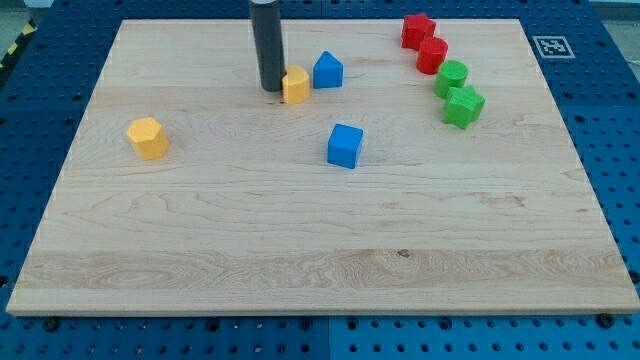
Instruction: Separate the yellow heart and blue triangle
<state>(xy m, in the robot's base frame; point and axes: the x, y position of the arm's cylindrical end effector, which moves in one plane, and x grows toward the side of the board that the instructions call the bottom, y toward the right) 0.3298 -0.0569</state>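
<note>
1. Yellow heart [296,85] sits in the upper middle of the frame, right beside the blue triangle [328,70] — the pair look barely apart, so the separation is not done.
2. Nearest us, bare desk [300,270]; then a blue block [345,145] at centre and a yellow block [148,137] at left.
3. My tip [271,89] rests against the heart's left side. The end effector is a plain rod, with no jaws to open or close.
4. Far right: two red blocks [425,43], two green blocks [458,92], uninvolved.
5. Left to do, I'd judge: the whole parting push.
</note>
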